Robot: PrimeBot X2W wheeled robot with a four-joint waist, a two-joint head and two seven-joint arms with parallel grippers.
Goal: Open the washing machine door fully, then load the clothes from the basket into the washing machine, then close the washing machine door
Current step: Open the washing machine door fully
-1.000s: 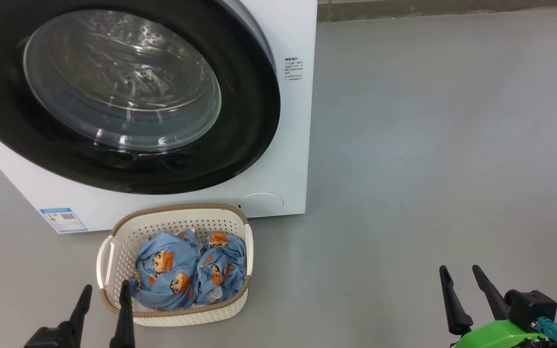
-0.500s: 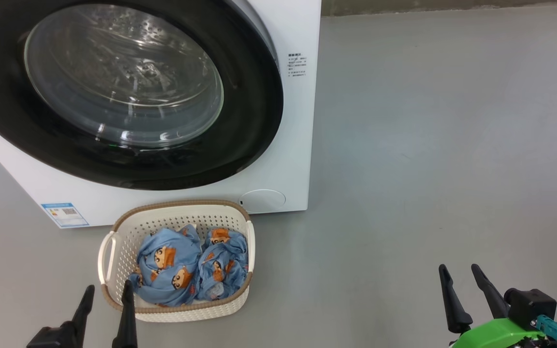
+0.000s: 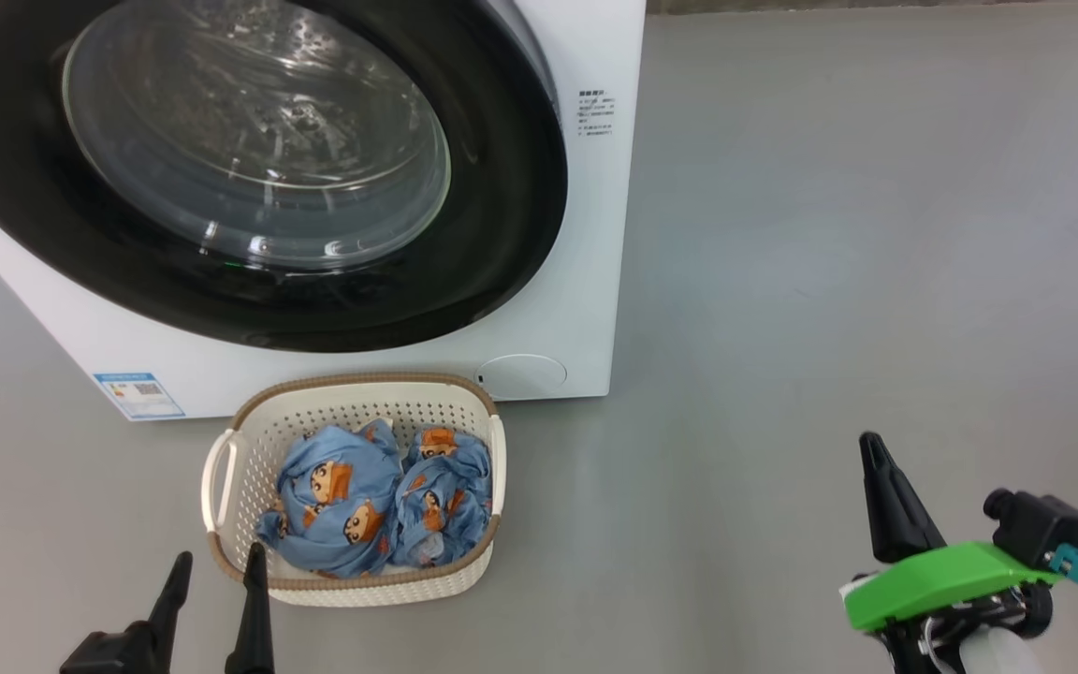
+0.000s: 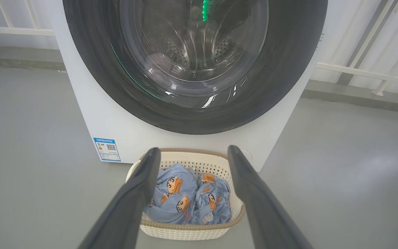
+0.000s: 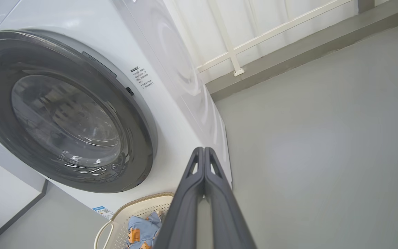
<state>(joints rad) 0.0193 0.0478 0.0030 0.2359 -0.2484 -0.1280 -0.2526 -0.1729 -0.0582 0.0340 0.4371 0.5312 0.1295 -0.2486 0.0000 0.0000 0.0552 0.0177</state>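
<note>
The left hand point(image 3: 218, 562) is nearest the robot. Its fingers are spread wide and hold nothing. The tips stand at the near left corner of the basket point(image 3: 363, 383); contact with the rim cannot be confirmed. The right hand point(image 3: 871, 447) has its fingers pressed together on nothing. It is raised over bare floor point(image 3: 829, 234), well apart from the basket and to its right.

The basket sits on the floor just in front of the washing machine point(image 3: 586, 281). Both pieces of the clothes point(image 3: 380, 496) lie inside it, bunched side by side.

Beyond the basket, the washing machine door point(image 3: 502, 234) stands slightly ajar, its right edge off the cabinet. The drum shows through the glass and appears empty.

Status: no step is complete. Remaining steps:
1. Open the door fully.
2. Transfer both garments to the drum.
3. Close the door.

The right hand is judged the likelier one to work the door's right edge.
</note>
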